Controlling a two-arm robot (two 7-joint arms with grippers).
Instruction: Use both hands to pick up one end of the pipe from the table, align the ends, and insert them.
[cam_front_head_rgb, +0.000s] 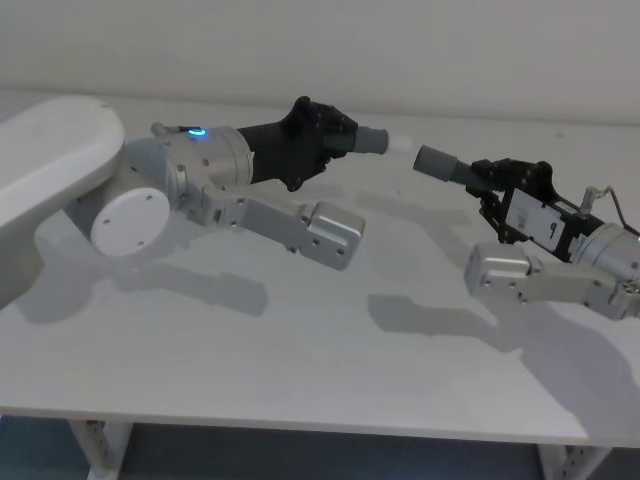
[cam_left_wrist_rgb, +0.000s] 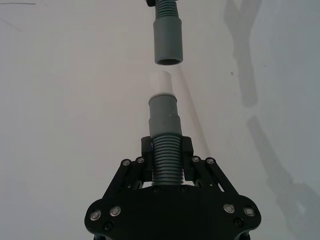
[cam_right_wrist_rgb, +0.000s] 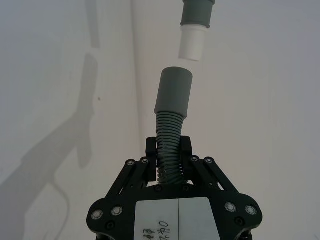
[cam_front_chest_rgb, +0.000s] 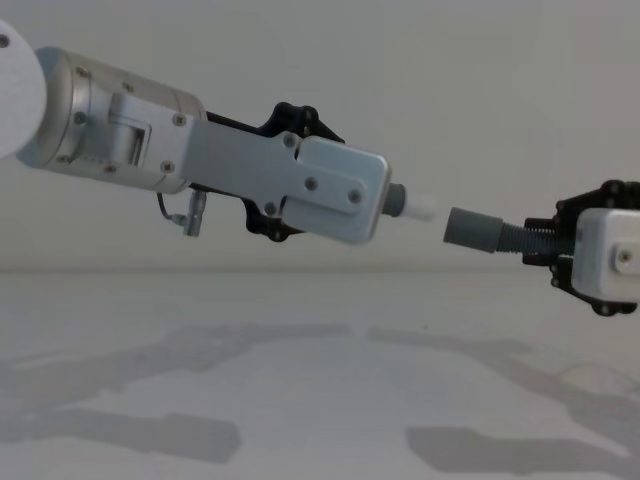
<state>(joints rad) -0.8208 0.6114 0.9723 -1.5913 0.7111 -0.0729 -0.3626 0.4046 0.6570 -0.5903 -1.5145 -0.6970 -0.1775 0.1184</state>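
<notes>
Both pipe ends hang in the air above the white table (cam_front_head_rgb: 300, 350). My left gripper (cam_front_head_rgb: 335, 135) (cam_left_wrist_rgb: 166, 155) is shut on a ribbed grey pipe piece (cam_left_wrist_rgb: 165, 112) that ends in a smooth cuff and a white tip (cam_left_wrist_rgb: 161, 82) (cam_front_chest_rgb: 415, 211). My right gripper (cam_front_head_rgb: 482, 180) (cam_right_wrist_rgb: 169, 152) is shut on the ribbed hose (cam_right_wrist_rgb: 169, 135) just behind its smooth grey cuff (cam_right_wrist_rgb: 173, 92) (cam_front_head_rgb: 435, 160) (cam_front_chest_rgb: 475, 230). The white tip faces the cuff's open mouth (cam_left_wrist_rgb: 167, 61) across a short gap, nearly in line with it.
The left arm's silver link (cam_front_chest_rgb: 330, 190) crosses the chest view in front of the left gripper. The table's front edge (cam_front_head_rgb: 300, 425) runs below both arms, whose shadows lie on the surface.
</notes>
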